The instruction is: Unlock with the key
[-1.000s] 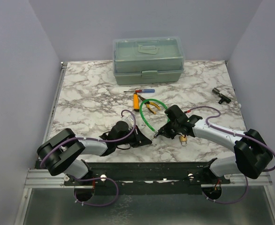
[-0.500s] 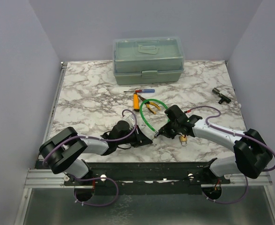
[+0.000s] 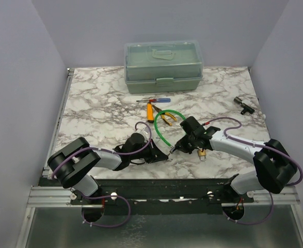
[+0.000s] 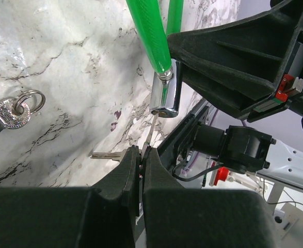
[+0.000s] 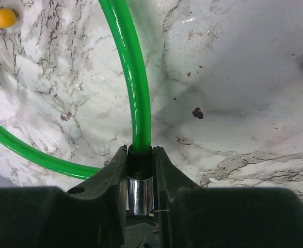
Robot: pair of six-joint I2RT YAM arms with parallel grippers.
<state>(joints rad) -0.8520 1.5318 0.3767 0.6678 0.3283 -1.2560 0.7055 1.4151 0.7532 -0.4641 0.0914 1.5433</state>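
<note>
Marble table (image 3: 89, 103) underneath all; at its far edge, a green toolbox (image 3: 163, 64). Nearer, a looped green cable (image 5: 136, 77), ending in a chrome barrel (image 5: 140, 194). Right gripper (image 5: 140, 155): clenched on that barrel, cable rising straight out between the fingers (image 5: 112, 178). Left gripper (image 4: 142, 152): pinched tight on the key (image 4: 152, 129), just left of the right gripper, tips close together. Beyond the cable, pliers (image 3: 166, 119) and a screwdriver (image 3: 154, 101). At left in the left wrist view, flat on the marble, a spare key (image 4: 9, 112) on its ring. Smallest, the key itself: seen edge-on as a thin sliver, long axis running from the grip up and a little right, tip pointing at the barrel's lower end, touching or nearly; cannot tell which. Beside the grip, another flat blade (image 4: 106, 154) jutting left.
</note>
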